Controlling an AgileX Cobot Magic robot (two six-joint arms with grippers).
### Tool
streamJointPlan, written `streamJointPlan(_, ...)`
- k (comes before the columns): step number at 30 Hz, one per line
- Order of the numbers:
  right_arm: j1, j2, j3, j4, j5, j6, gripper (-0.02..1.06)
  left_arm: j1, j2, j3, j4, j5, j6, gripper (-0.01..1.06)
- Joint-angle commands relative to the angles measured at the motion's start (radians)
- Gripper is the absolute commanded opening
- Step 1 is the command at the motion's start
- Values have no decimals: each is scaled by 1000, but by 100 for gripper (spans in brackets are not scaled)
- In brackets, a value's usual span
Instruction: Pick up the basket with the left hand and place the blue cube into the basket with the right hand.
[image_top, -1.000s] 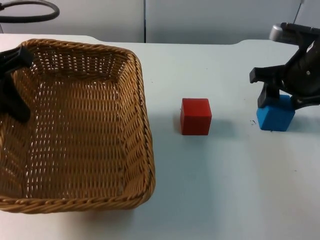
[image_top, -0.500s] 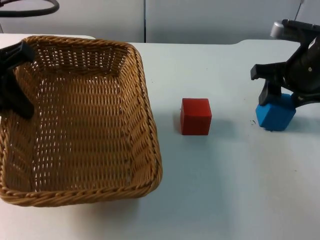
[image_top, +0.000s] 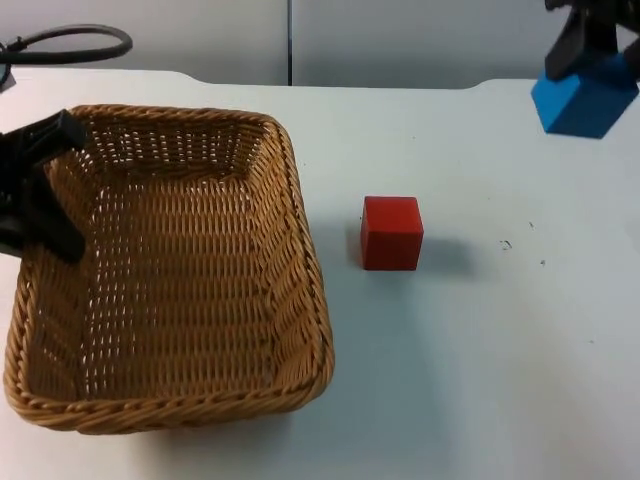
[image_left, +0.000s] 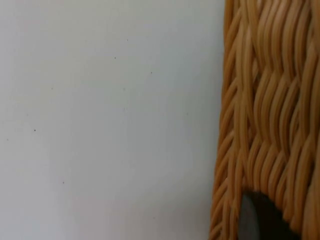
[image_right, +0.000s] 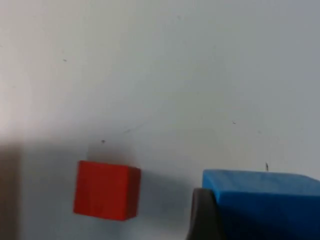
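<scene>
Left gripper (image_top: 35, 190): clamped on the basket's left rim, one finger inside the wall.
Basket (image_top: 190, 270): stiff woven wicker, likely light; rim is the natural hold; nothing in it.
Red cube (image_top: 392, 232): on the table (image_top: 480, 350), between basket and blue cube.
Blue cube (image_top: 584, 98): rigid, probably light, flat faces suit a pinch; raised off the table.
Right gripper (image_top: 597, 55): pinching the blue cube, well right of the basket.

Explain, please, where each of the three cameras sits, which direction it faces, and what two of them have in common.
Top view: fixed above, facing down and forward at basket, red cube; left gripper on the rim, right gripper holding blue cube.
Left wrist: along the gripper onto basket rim; fingertip.
Right wrist: onto the table; fingertip.
Top and right wrist share both cubes.
</scene>
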Motion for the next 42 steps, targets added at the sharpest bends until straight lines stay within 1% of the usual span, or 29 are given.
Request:
streamJointPlan(1, 48, -62, -6, 2, -4, -11, 0, -6, -2, -17, -33, 14, 6, 0)
streamJointPlan(5, 182, -114, -6, 4, -72, -11, 0, -17, 3, -60, -41, 31, 6, 0)
streamJointPlan(6, 182, -114, -6, 4, -72, -11, 0, -17, 3, -60, -41, 31, 6, 0)
streamJointPlan(7, 210, -114, -8, 8, -85, -11, 0, -27, 3, -68, -41, 31, 6, 0)
streamJointPlan(10, 309, -89, -19, 8, -143, -11, 0, -39, 3, -80, -44, 31, 6, 0)
streamJointPlan(11, 309, -89, -19, 8, -143, -11, 0, -39, 3, -80, -44, 31, 6, 0)
streamJointPlan(13, 370, -52, -40, 8, -195, -2, 0, -39, 4, -80, -46, 31, 6, 0)
streamJointPlan(15, 409, -10, -71, 11, -206, -2, 0, -39, 4, -80, -46, 40, 6, 0)
streamJointPlan(16, 409, -10, -71, 11, -206, -2, 0, -39, 4, -80, -46, 40, 6, 0)
streamJointPlan(20, 476, 98, -151, 11, -208, -2, 0, -39, 6, -80, -51, 44, 6, 0)
streamJointPlan(21, 476, 98, -151, 11, -208, -2, 0, -39, 6, -80, -51, 44, 6, 0)
streamJointPlan(24, 513, 191, -224, 9, -190, -2, 0, -39, 5, -80, -57, 47, 6, 0)
streamJointPlan(29, 534, 291, -285, 7, -174, -4, 0, -39, 5, -80, -66, 50, 6, 0)
streamJointPlan(34, 542, 369, -315, 7, -163, -4, 0, -39, 5, -80, -66, 50, 6, 0)
streamJointPlan(42, 542, 442, -317, 5, -162, -4, 0, -39, 5, -80, -68, 50, 6, 0)
